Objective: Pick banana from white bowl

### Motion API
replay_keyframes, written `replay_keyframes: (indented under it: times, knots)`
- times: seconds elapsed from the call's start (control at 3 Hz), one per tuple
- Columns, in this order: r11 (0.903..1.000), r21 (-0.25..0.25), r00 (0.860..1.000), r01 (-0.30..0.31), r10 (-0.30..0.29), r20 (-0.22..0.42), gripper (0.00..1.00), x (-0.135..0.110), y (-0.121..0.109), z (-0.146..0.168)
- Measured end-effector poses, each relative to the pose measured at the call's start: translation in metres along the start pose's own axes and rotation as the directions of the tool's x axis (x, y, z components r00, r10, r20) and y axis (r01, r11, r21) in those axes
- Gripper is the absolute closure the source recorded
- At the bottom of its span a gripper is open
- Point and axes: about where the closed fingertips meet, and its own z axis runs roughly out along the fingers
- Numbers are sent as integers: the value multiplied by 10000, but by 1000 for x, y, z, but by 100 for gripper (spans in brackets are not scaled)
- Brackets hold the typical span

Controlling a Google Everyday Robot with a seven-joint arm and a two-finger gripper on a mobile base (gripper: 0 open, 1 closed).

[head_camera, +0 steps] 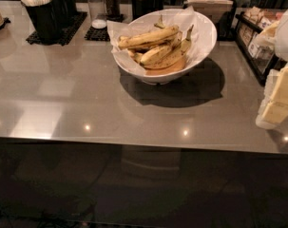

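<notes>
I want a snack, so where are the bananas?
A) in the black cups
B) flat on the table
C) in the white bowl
C: the bananas lie piled in the white bowl, while the hand is at the right edge, apart from it.

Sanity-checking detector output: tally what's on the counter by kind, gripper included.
bananas: 4 visible, more may be hidden
white bowl: 1
shakers: 2
black utensil cups: 3
gripper, at the right edge, clear of the bowl: 1
Total: 11

High oblique view downward (gripper right)
</notes>
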Motion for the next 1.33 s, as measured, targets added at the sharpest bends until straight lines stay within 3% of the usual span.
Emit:
replay_keyframes:
  times: [0.67, 1.33]
  knots:
    - [9998, 97, 9997, 148, -149, 172, 0, -6, -6, -2]
    - [9895, -483, 9846, 1360, -1296, 1171, 0, -58, -59, 14]
